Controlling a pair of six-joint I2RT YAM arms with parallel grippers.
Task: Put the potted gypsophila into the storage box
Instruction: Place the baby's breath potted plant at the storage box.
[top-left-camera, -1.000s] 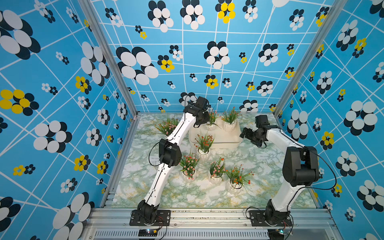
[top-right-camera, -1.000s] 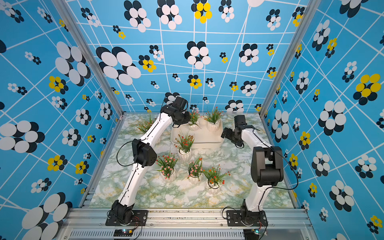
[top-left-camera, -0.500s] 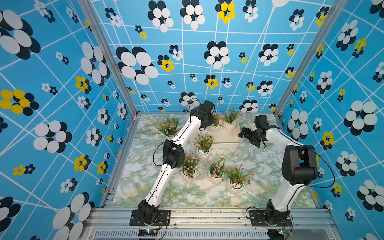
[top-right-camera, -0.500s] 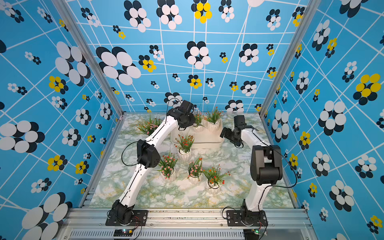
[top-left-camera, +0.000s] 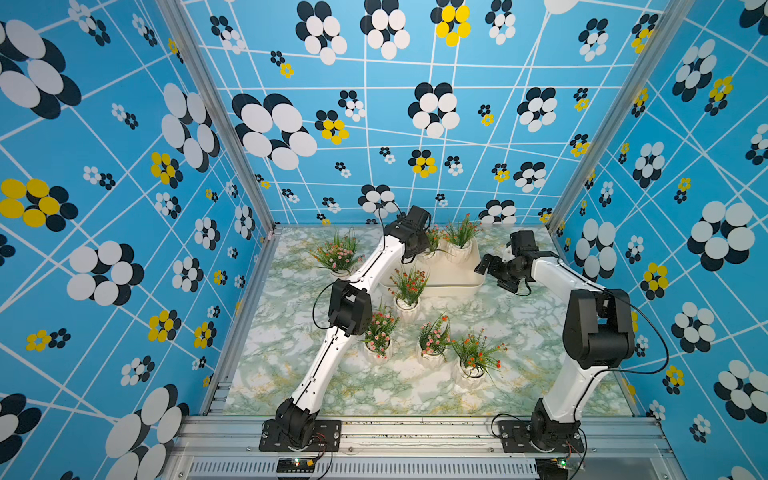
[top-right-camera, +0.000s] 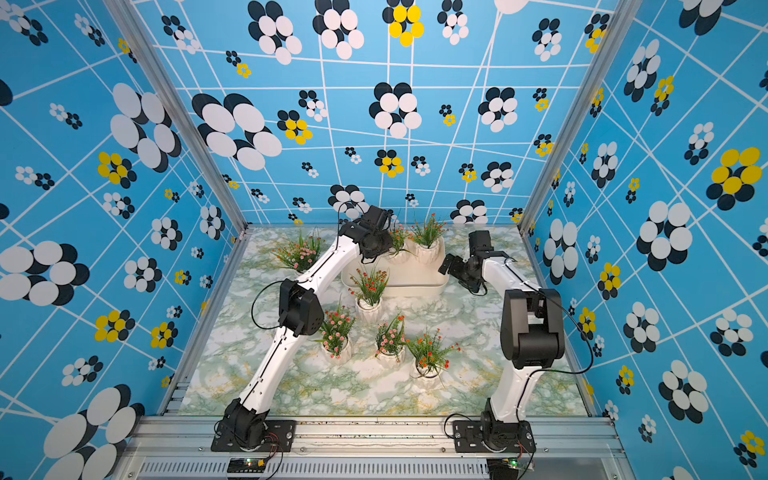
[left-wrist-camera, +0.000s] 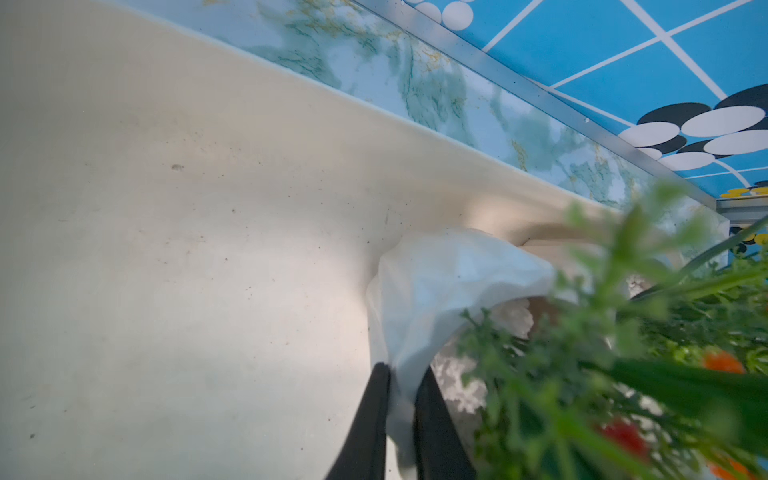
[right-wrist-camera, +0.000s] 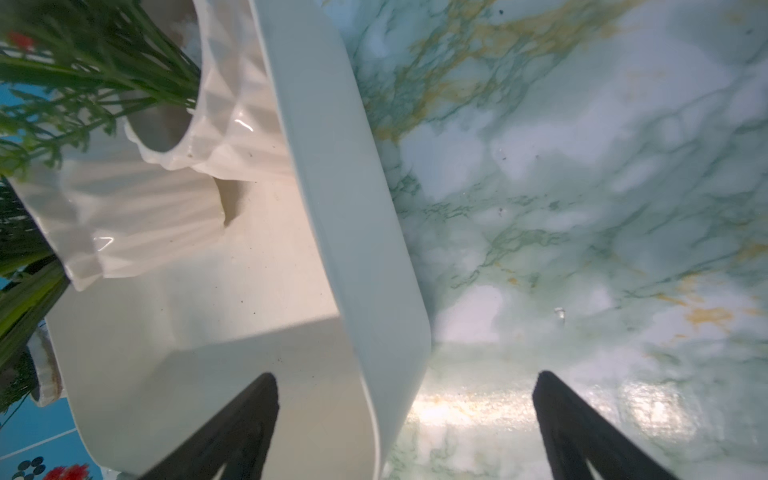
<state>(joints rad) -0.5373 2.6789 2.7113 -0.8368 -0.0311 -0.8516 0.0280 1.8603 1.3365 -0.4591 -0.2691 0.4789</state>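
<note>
Well, my left claw (left-wrist-camera: 402, 368) is pinched shut on the rim of the potted gypsophila (left-wrist-camera: 449, 274). That pot is inside the storage box (top-left-camera: 453, 287), by the far wall, at about 12 o'clock in the box. I cannot tell if its bottom sits on the box floor or hangs just above it. To do this step well, I think I should go down slowly until the pot stands flat, hold it straight up, and only then let go. After that I should lift straight up so the claw does not catch the green stems. I should also leave a small gap to the other pot (top-left-camera: 460, 251), which stands upright in the box just beside it, at its 3 o'clock. My right claw (right-wrist-camera: 407, 376) is wide apart and holds nothing. It hovers over the box's 3 o'clock end, one side above the inside and one above the table (top-left-camera: 395, 390), so it could steady the box if it slides. So the box has two pots in it. Outside, five more pots (top-left-camera: 407, 308) stand on the table, spread from 5 o'clock round to 9 o'clock of the box.
</note>
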